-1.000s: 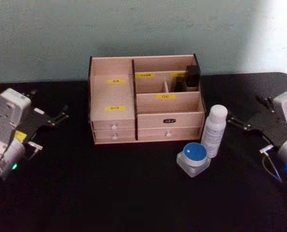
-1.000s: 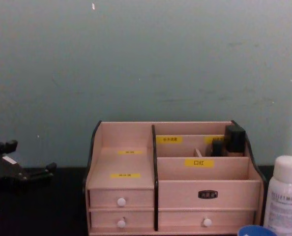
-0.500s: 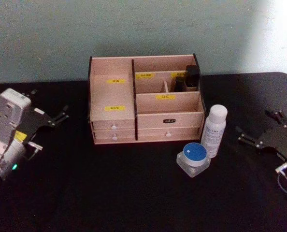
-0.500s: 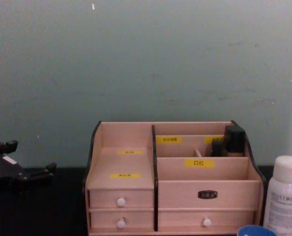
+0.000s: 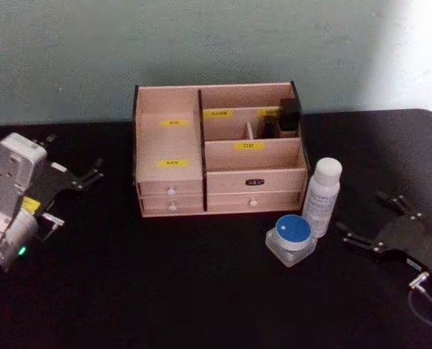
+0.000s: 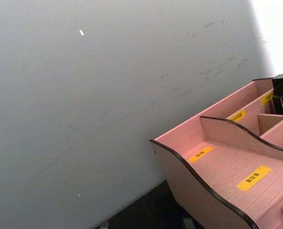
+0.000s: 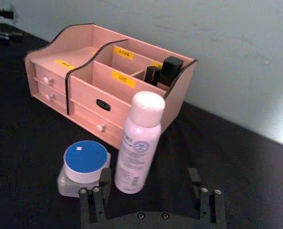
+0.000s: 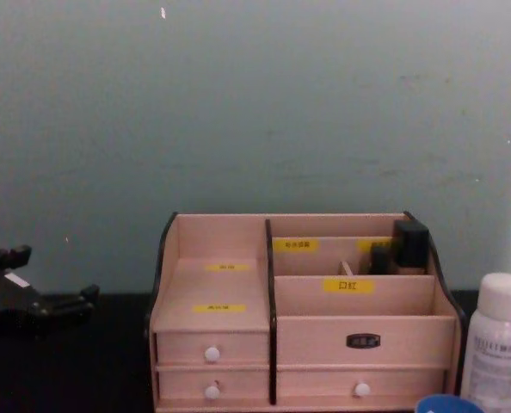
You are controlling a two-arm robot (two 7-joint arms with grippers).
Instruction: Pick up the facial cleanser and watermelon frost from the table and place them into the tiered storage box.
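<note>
- Evidently, in the head view, the first pick is only beginning. The right gripper [image 5: 361,216] is hovering low over the black table [image 5: 165,283] with its jaws spreading wide. It is sitting near the white bottle [image 5: 321,196], on the bottle's right, and is not touching it.
- The blue-lidded jar [image 5: 292,237] is sitting just beside the bottle, both in front of the tiered storage box [image 5: 254,177]; I am not managing to tell which is the cleanser and which the frost. The left gripper [image 5: 76,155] is idling, likewise spread, well left of the box.
- In the left wrist view, the box [image 6: 217,162] is showing its stepped compartments and yellow labels [image 6: 254,177].
- In the right wrist view, the gripper [image 7: 148,180] is pointing at the bottle [image 7: 139,143], which is standing upright just ahead of the gap between the jaws, with the jar [image 7: 85,162] just beside it. As I am judging it, the next move is calling for advancing until the bottle is sitting between the fingers, then closing without nudging the jar.
- In the chest view, the bottle [image 8: 496,353] is standing just right of the box [image 8: 359,340], while the left gripper [image 8: 53,275] is waiting at the left edge.
</note>
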